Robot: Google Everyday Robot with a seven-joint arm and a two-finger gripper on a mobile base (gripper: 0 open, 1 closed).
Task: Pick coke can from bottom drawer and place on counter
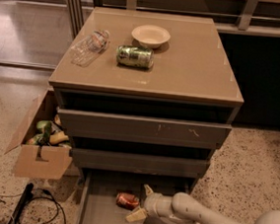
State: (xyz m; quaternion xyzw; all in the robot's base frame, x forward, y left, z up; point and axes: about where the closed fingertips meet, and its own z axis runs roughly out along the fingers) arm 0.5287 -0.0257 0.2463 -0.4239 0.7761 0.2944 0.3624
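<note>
The small red-orange metal coke can (127,200) lies on its side in the pulled-out, shallow grey bottom drawer (97,219), below the front edge of the tan-beige square desk (194,64), so the arm reaches in low. The pale two-fingered claw (138,203) is spread wide and empty, with its tips flanking the can's nearer end; whether they touch it cannot be told.
</note>
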